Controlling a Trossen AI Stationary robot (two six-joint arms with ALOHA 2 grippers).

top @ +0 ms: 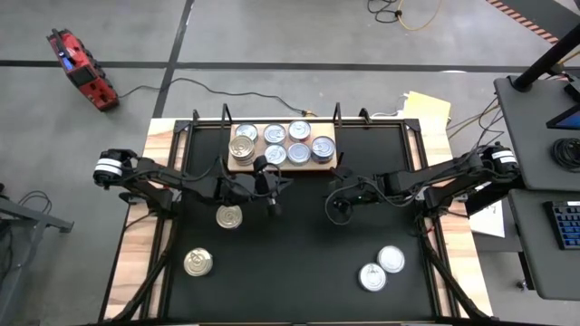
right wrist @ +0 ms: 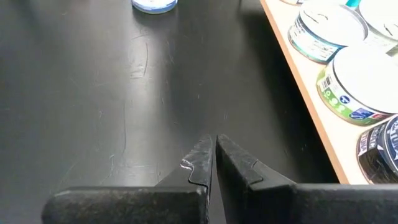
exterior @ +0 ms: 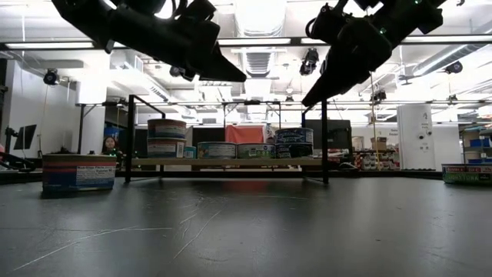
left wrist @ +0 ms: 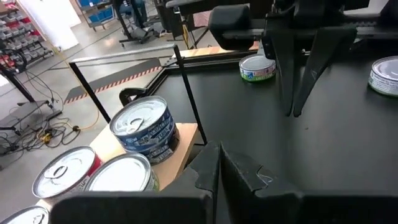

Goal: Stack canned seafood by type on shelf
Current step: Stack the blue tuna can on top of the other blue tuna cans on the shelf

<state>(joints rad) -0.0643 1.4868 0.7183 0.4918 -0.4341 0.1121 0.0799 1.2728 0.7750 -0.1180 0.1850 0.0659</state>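
Silver and gold tops: seven can tops show on the shelf [top: 327, 163], in two rows at the table's far edge; the far-left one looks stacked two high in the low view.
Gold tops loose: one can [top: 229, 216] lies just beside the left arm, another [top: 198, 263] near the table's front left.
Silver tops loose: a touching pair [top: 381, 268] rests at front right, well apart from the shelf.
Progress: I judge the job partly done, with five cans left to bring over and sort by type.
Left gripper [top: 272, 192]: fingers pressed together, holding nothing, hanging just in front of the shelf.
Right gripper [top: 337, 201]: fingers pressed together too, empty, over bare table near the shelf's right end.
Hard to tell: labels are too small to read, so types on the shelf go by top colour only; whether other stacks exist is unclear from above.
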